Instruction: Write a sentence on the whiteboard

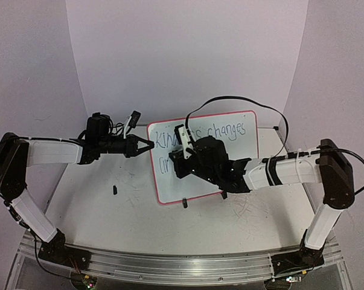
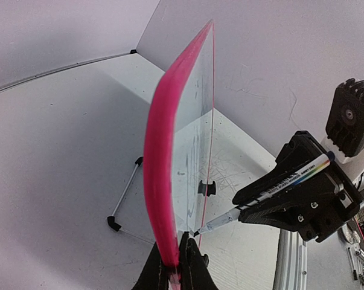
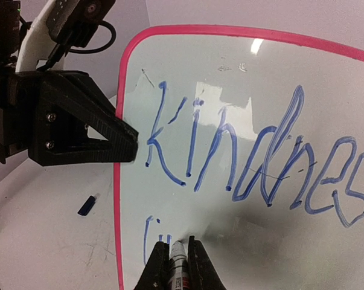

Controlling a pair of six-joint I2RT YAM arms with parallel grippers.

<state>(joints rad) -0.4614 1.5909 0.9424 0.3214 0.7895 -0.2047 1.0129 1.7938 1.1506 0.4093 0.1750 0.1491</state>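
Two arms engaged. Pink-framed whiteboard (image 1: 245, 151) stands upright on surface (image 1: 109, 211), L edge clamped by left fingers (image 1: 139, 144). Right fingers (image 3: 154, 269) clenched on marker (image 3: 178, 257), tip at 2nd line of sentence (image 3: 242, 163) (blue, "Kindness changes").

Table (image 1: 103, 211), white; bore grey scratches and scuffs. Rear wall (image 1: 188, 54), plain pale panel; stood behind the table. Side panels (image 1: 25, 72), same lavender-white; angled inward left and right. Aluminium rail (image 1: 182, 266); ran along the table's near edge.

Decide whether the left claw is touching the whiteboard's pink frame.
Touching. The left wrist view shows the left claw shut on the pink frame of the whiteboard, pinching it between both fingers.
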